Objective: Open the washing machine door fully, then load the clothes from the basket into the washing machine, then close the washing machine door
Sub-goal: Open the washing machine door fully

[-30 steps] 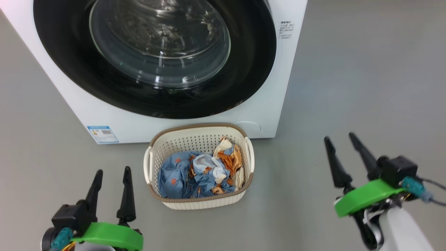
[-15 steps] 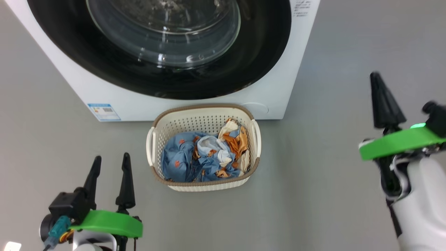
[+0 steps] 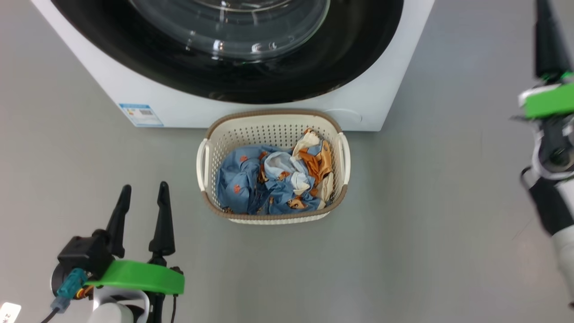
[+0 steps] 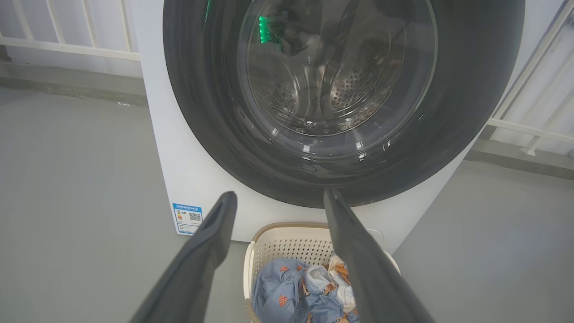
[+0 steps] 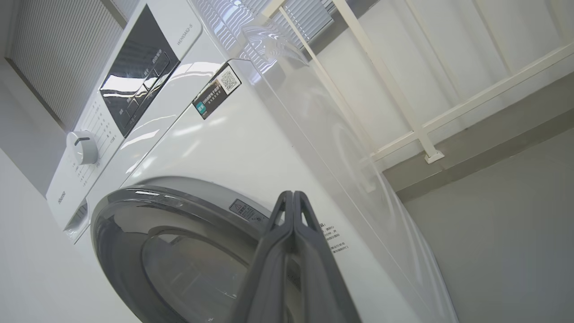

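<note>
Now look first at the big round washing machine door (image 3: 228,40) with its shiny black rim and clear glass middle: shut flat against the front of the tall white box-shaped washing machine (image 3: 112,85), so not yet open. Next find the right gripper (image 5: 292,199), up high beside the right side of that white box, well above the grey floor (image 3: 426,202). Pressed tight together at the two long dark fingers, with nothing held between. Pointing up and across at the upper right part of the door's rim, near it but not touching. Then find the left gripper (image 3: 145,186), low down on the left, spread wide and empty, aimed at the door's lower half from farther back. Just in front of the machine, between the two arms, see the small cream plastic basket (image 3: 273,113) with holes in its sides and a brown rim, full of soft blue clothes (image 3: 251,184) with little orange figures. So probably best to reach for the door's right edge with the right arm, being much the nearer one. Cannot tell from here where the catch or the hinge sits.
</note>
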You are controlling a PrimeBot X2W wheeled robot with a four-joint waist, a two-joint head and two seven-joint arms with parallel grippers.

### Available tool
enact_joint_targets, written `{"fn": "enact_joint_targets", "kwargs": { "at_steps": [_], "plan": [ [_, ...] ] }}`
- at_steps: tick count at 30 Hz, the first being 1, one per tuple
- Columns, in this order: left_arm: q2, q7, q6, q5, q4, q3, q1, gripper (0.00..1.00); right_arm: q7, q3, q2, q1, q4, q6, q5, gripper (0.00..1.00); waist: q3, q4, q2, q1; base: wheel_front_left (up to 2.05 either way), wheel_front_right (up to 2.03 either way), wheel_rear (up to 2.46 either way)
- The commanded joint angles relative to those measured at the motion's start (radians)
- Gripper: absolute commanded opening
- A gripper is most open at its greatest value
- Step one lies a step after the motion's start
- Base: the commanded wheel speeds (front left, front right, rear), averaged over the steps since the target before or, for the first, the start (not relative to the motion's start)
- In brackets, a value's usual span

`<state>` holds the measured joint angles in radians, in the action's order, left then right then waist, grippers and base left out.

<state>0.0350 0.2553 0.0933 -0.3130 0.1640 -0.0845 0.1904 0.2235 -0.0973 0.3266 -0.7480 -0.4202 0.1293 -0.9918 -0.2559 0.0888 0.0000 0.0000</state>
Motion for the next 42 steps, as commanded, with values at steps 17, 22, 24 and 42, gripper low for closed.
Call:
{"fn": "enact_joint_targets", "kwargs": {
  "at_steps": [17,22,24,42],
  "plan": [
    [0.015,0.006,-0.001,-0.018,-0.076,0.021,0.095,1.00,-0.333,-0.014,0.115,-0.359,-0.234,0.001,-0.418,0.00,-0.178,0.086,0.0000,0.0000,0.00,0.00,0.00],
    [0.015,0.006,-0.006,-0.028,-0.082,0.011,0.113,1.00,-0.401,-0.042,0.112,-0.429,-0.251,0.001,-0.444,0.00,-0.208,0.108,0.0000,0.0000,0.00,0.00,0.00],
    [0.015,0.006,-0.010,-0.032,-0.084,0.007,0.119,1.00,-0.450,-0.060,0.106,-0.462,-0.256,0.001,-0.462,0.00,-0.220,0.118,0.0000,0.0000,0.00,0.00,0.00],
    [0.015,0.006,-0.024,-0.058,-0.079,-0.014,0.122,1.00,-0.635,-0.103,0.107,-0.593,-0.306,0.001,-0.525,0.00,-0.247,0.153,0.0000,0.0000,0.00,0.00,0.00]
  ]
}}
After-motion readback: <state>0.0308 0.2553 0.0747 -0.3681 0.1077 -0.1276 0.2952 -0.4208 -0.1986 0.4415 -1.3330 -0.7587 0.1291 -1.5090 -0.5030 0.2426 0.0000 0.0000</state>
